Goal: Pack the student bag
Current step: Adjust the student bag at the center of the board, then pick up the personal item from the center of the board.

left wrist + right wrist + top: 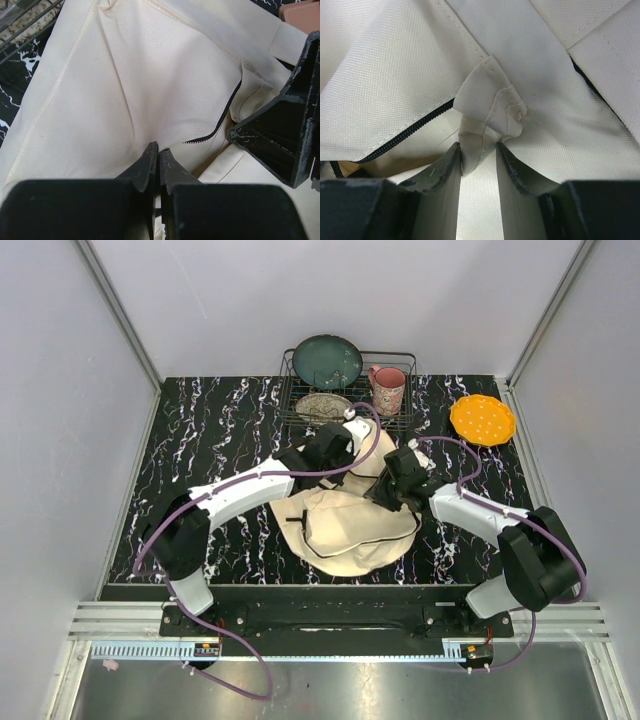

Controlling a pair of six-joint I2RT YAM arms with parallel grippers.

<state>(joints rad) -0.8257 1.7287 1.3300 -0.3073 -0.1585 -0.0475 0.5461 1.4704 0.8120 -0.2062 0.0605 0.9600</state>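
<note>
The student bag (350,530), a cream canvas backpack, lies flat in the middle of the table. Its black zipper (220,125) runs partly open. My left gripper (343,443) is at the bag's far edge. In the left wrist view its jaws (158,149) are pressed together, with a pucker of the bag's cream cloth (125,90) drawn into the tips. My right gripper (392,485) is over the bag's right side. Its jaws (479,147) are opening around a folded cream tab (490,105) of the bag, next to the zipper (405,135).
A wire dish rack (290,390) at the back holds a teal plate (327,361), a speckled plate (322,406) and a pink mug (388,389). An orange plate (482,419) lies at the back right. A tan flat item (300,15) sits just beyond the bag.
</note>
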